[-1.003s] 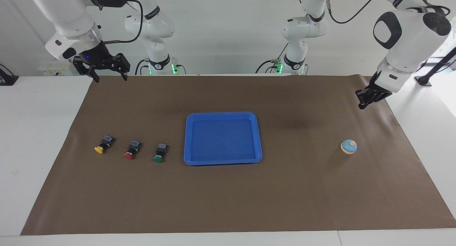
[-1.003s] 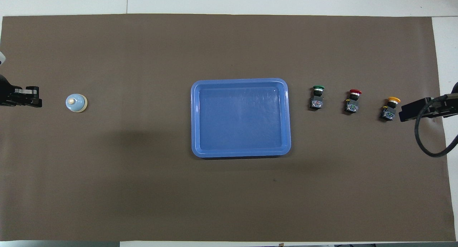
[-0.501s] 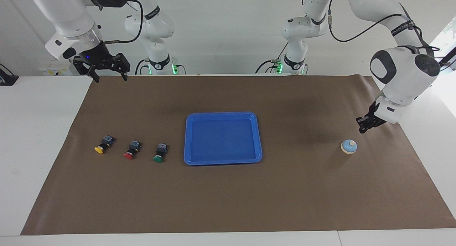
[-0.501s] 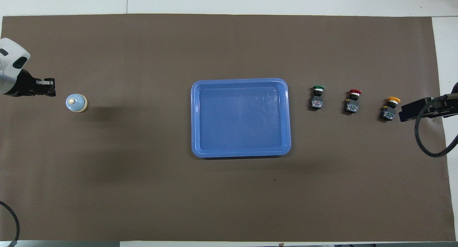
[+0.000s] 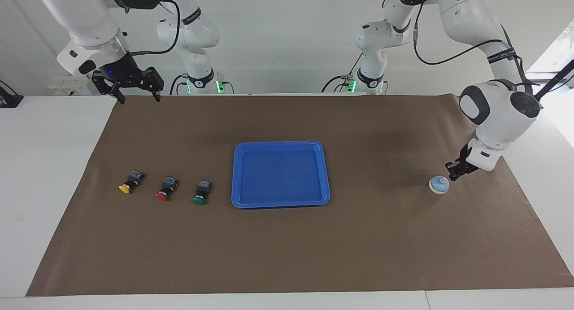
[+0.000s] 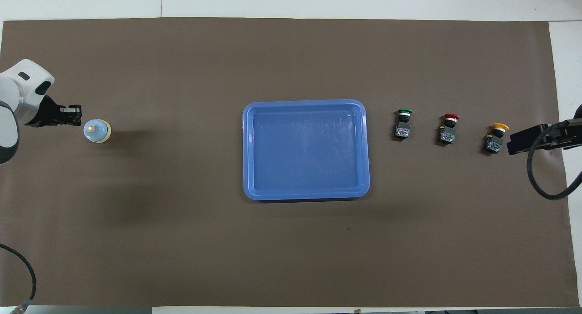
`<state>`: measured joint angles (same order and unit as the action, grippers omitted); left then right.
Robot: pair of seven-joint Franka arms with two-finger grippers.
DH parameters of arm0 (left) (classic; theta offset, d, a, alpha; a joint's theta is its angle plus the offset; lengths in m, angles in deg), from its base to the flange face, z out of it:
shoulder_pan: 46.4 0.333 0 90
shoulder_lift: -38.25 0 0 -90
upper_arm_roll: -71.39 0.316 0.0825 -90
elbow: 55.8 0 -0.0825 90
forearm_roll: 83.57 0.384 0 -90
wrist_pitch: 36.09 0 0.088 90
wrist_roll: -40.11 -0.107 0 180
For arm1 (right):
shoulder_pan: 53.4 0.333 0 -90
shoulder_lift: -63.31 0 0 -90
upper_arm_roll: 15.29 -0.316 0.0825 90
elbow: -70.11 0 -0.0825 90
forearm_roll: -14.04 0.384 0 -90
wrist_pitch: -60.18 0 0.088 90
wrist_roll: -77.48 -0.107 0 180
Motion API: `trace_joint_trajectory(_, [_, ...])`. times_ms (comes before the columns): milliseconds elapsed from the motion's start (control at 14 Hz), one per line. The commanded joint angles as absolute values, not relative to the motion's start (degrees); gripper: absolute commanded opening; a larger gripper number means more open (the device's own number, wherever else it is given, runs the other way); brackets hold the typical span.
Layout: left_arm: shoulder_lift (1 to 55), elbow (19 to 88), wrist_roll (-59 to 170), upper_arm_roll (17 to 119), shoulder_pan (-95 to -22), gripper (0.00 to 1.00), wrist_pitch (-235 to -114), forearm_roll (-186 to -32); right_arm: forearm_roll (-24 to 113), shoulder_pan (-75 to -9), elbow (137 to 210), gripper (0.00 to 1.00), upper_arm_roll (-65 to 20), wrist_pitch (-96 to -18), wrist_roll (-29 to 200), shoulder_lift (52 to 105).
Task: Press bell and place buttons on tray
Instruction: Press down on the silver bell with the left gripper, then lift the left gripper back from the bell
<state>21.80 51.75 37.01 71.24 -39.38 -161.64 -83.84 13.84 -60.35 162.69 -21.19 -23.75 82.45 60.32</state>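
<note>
1. At the right arm's end of the brown mat (image 5: 287, 247), up in the air over its edge: right gripper (image 5: 139, 98) seen with jaws spread as wide as they go, nothing between them. Waiting, and probably held open so as to be ready for a button body (judgement only).
2. Next along, toward the middle: yellow button (image 5: 130, 182), red button (image 5: 166, 188) and green button (image 5: 202, 192), noted in one row on the mat. All three lying on their sides, caps pointing away from the robots, well apart from each other. Spacing likely chosen to leave finger room around each boxy body.
3. Just beside the green button, at the middle of the mat: tray (image 5: 280, 143), holding nothing. None of the buttons placed yet. Central spot presumably picked for reach by either arm.
4. Well apart from the tray, toward the left arm's end: bell (image 5: 439, 184), upright on its cream base, knob on top. Same line as the buttons and the tray.
5. Just beside the bell, low: left gripper (image 5: 452, 175), fingertips pressed together, gripping nothing. Closed fingers make one blunt tip, which suits pushing a small knob (again a judgement). From overhead, tip seen beside the dome, not over the knob; contact with the bell not clear either way. Step in hand judged to be the bell press, not yet done.
</note>
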Motion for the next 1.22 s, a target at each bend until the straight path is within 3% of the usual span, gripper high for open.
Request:
trace_joint_trajectory(0, [21.64,55.02,36.51,71.48,-39.72,0.0,-165.97,-82.96,15.1,-60.26,162.22,1.0,-20.74,-22.61,83.11,60.41])
trace_joint_trajectory(358, [21.64,57.5,36.42,71.48,-39.1,0.0,-168.55,-83.05,15.1,-60.26,162.22,1.0,-20.74,-22.61,83.11,60.41])
trace_joint_trajectory(645, [23.3,46.45,36.59,71.22,-40.16,0.0,-150.31,-83.05,15.1,-60.26,162.22,1.0,-20.74,-22.61,83.11,60.41])
trace_joint_trajectory(716, [24.09,43.37,36.68,70.87,-40.24,0.07,-145.12,-83.05,15.1,-60.26,162.22,1.0,-20.74,-22.61,83.11,60.41])
trace_joint_trajectory(788, [25.14,41.25,36.59,70.78,-40.59,0.33,-140.72,-83.05,15.1,-60.26,162.22,1.0,-20.74,-22.61,83.11,60.41])
trace_joint_trajectory(859, [26.54,40.62,37.2,70.86,-41.73,0.71,-137.72,-83.05,15.1,-60.26,162.22,1.0,-20.74,-22.61,83.11,60.41])
trace_joint_trajectory(931, [28.56,41.31,37.3,70.86,-42.17,1.0,-136.38,-83.13,15.1,-60.26,162.22,1.0,-20.74,-22.61,83.11,60.41])
trace_joint_trajectory(1146, [35.42,42.38,37.38,70.69,-42.27,1.0,-130.94,-83.66,15.1,-60.26,162.22,1.0,-20.74,-22.61,83.11,60.41])
